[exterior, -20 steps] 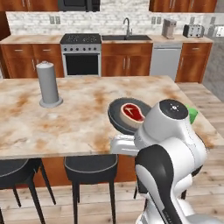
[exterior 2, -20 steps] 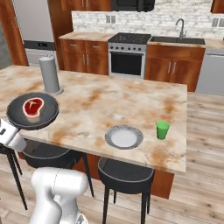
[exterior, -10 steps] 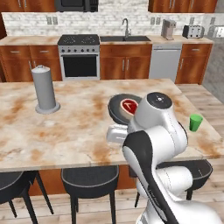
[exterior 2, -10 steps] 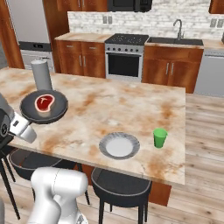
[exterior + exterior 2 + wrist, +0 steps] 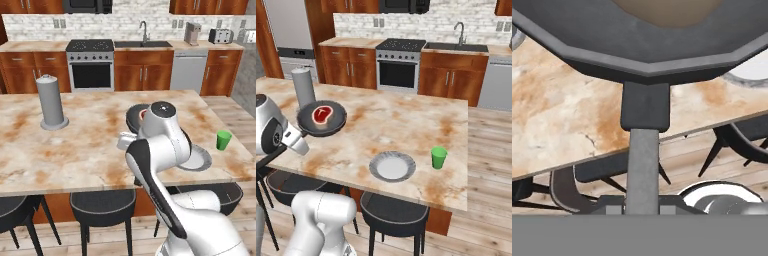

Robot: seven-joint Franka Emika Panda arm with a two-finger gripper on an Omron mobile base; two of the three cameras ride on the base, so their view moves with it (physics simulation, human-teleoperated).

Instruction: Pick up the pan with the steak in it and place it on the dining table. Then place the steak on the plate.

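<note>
Gripper [image 5: 641, 207] clenched on pan [image 5: 321, 118] handle end, pan w/ steak [image 5: 321, 113] over dining table [image 5: 406, 120] near edge. I reckon it's stiff, front-heavy; long lever, so steak could slide.

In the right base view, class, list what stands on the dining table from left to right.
Grey canister → plate → green cup.
</note>
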